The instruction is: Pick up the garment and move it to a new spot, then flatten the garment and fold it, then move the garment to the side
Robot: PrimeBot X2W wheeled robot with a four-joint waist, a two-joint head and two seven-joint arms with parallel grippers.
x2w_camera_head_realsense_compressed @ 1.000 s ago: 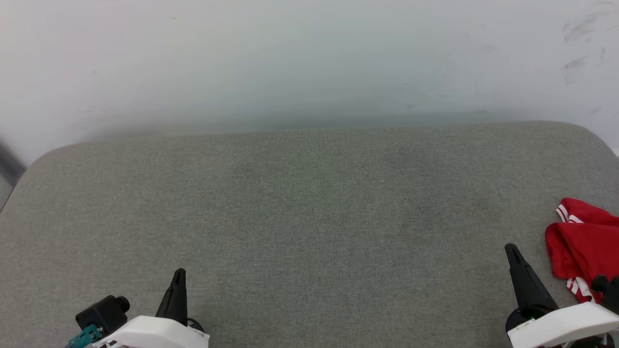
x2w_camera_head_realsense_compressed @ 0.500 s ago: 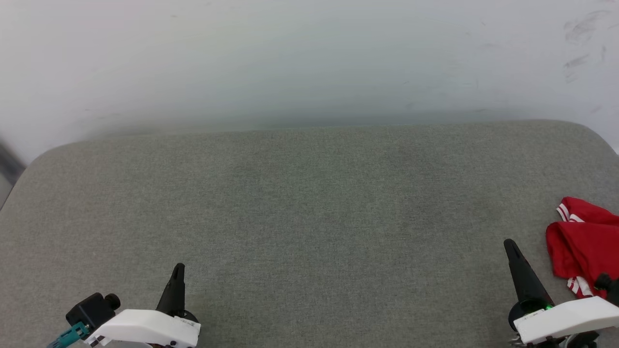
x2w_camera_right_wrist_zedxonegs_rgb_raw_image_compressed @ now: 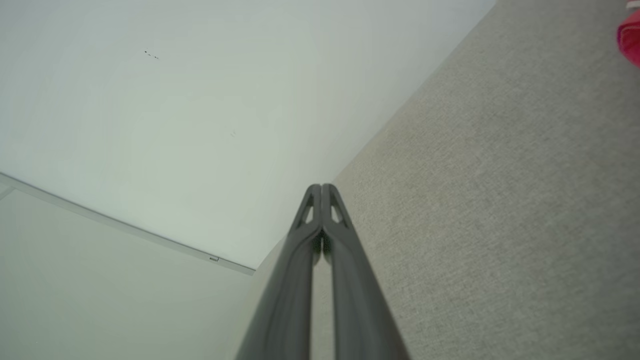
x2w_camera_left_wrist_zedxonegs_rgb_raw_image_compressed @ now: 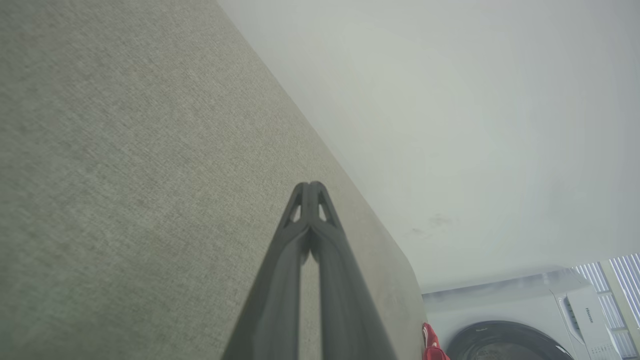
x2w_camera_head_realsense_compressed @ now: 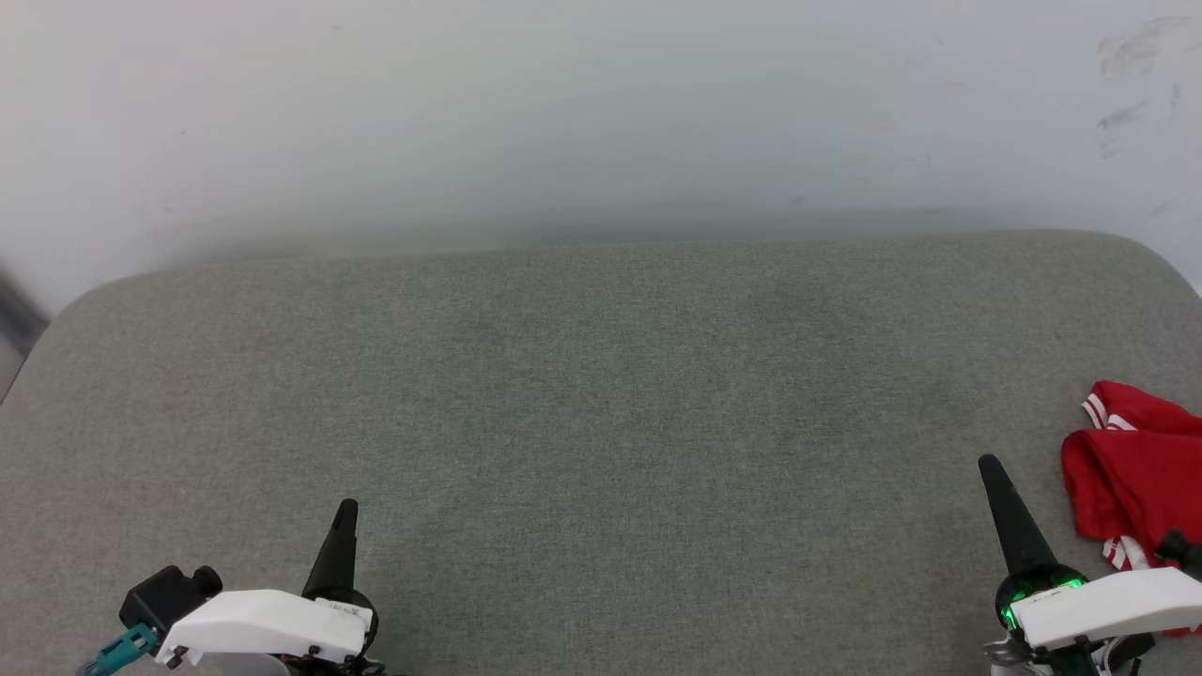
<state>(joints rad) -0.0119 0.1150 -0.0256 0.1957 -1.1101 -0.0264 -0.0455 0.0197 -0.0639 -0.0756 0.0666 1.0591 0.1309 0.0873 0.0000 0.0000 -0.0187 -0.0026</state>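
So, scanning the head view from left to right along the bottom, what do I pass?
left tool, shut → right tool, shut → red garment, crumpled at the right edge.

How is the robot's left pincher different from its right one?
The right gripper sits close beside the crumpled red garment; the left gripper is far across the grey fabric surface from it. The right gripper has a green light glowing at its base; the left gripper's base looks dark, with a teal plug beside it. Both are shut and empty, with dark pointed fingers and white casings.
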